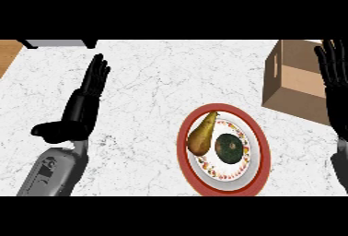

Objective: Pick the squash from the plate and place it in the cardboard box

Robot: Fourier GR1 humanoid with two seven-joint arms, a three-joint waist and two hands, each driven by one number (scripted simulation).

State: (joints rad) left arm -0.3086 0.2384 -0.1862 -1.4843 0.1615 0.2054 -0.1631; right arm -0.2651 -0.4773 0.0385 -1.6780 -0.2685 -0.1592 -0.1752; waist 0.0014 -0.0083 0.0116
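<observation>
right hand (334, 69) cropped, cardboard box (299, 83) partly covered

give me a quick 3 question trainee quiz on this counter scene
1. True or false: the squash already lies in the cardboard box.
2. What lies left of the squash on the plate? A) a pear B) a spoon C) a cup
3. Fill in: both the left hand and the right hand are ____, holding nothing.

Key: 1 false, it lies on the plate. 2 A, the pear. 3 open.
</observation>
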